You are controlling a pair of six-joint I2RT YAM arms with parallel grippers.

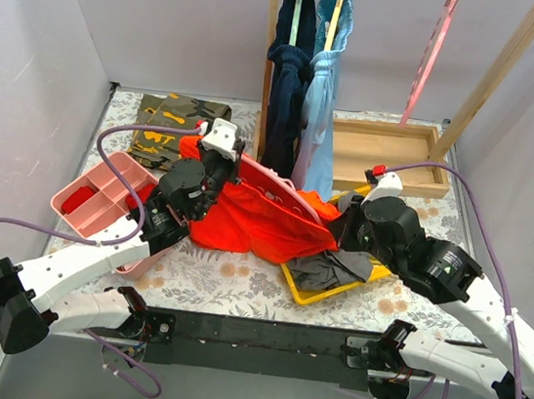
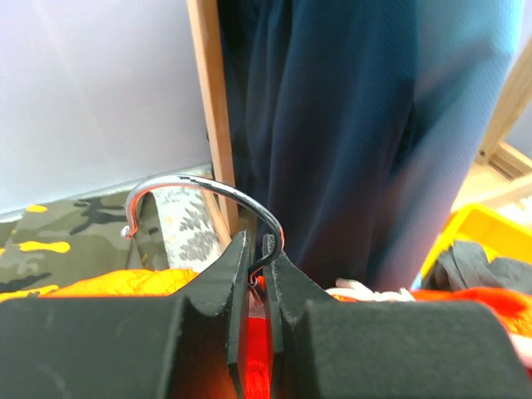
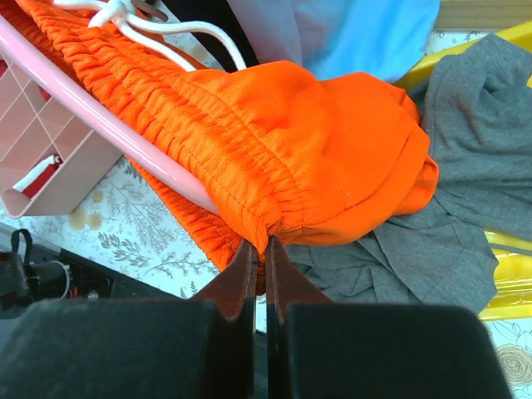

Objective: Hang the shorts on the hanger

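Note:
The red-orange shorts (image 1: 259,220) hang between my two grippers over the table's middle, threaded on the pink hanger (image 1: 270,179). In the right wrist view the pink hanger arm (image 3: 100,115) runs through the elastic waistband of the shorts (image 3: 316,141), with the white drawstring (image 3: 179,37) above. My left gripper (image 2: 257,249) is shut on the base of the hanger's metal hook (image 2: 195,193); it also shows in the top view (image 1: 215,158). My right gripper (image 3: 260,249) is shut on the waistband's edge; it also shows in the top view (image 1: 341,224).
A wooden rack (image 1: 267,62) at the back holds a dark navy garment (image 1: 288,74) and light blue shorts (image 1: 324,99). A yellow tray (image 1: 319,290) holds a grey garment (image 1: 337,268). A pink divided tray (image 1: 100,195) sits left. A camouflage garment (image 1: 169,123) lies back left.

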